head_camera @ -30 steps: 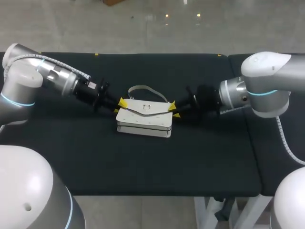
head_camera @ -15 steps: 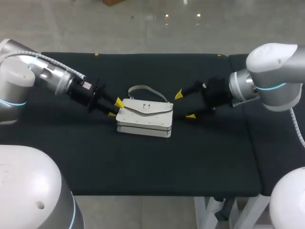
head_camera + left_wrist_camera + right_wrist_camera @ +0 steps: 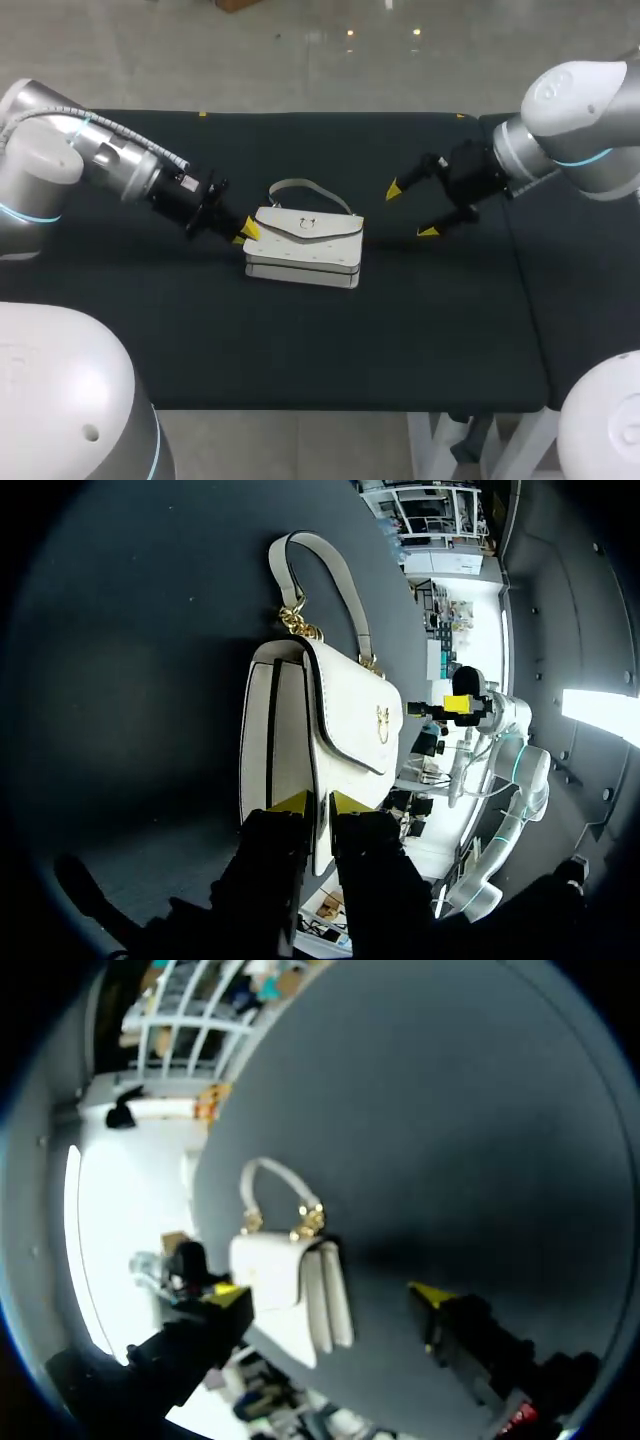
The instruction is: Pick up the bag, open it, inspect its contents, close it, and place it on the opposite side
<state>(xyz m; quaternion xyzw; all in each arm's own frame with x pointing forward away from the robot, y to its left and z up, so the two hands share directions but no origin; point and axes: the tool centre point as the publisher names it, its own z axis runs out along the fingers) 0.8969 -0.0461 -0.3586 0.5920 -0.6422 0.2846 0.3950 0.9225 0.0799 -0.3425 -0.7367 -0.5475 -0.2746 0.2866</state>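
A white flap bag (image 3: 305, 245) with a short strap (image 3: 310, 187) lies flat in the middle of the black table. My left gripper (image 3: 243, 230) is at the bag's left end. In the left wrist view its fingers (image 3: 290, 802) stand close together, pinching the edge of the bag's front panel between them. My right gripper (image 3: 410, 210) hangs wide open to the right of the bag, clear of it, with nothing between its fingers. In the right wrist view the bag (image 3: 285, 1270) lies ahead of my right gripper (image 3: 328, 1295).
The black table (image 3: 300, 340) has bare cloth in front of the bag and on both sides. A second black surface (image 3: 560, 300) adjoins it on the right, under my right arm.
My right gripper has let go of the bag's right end, opened wide and drawn back to the right. My left gripper opened briefly and closed again at the bag's left end.
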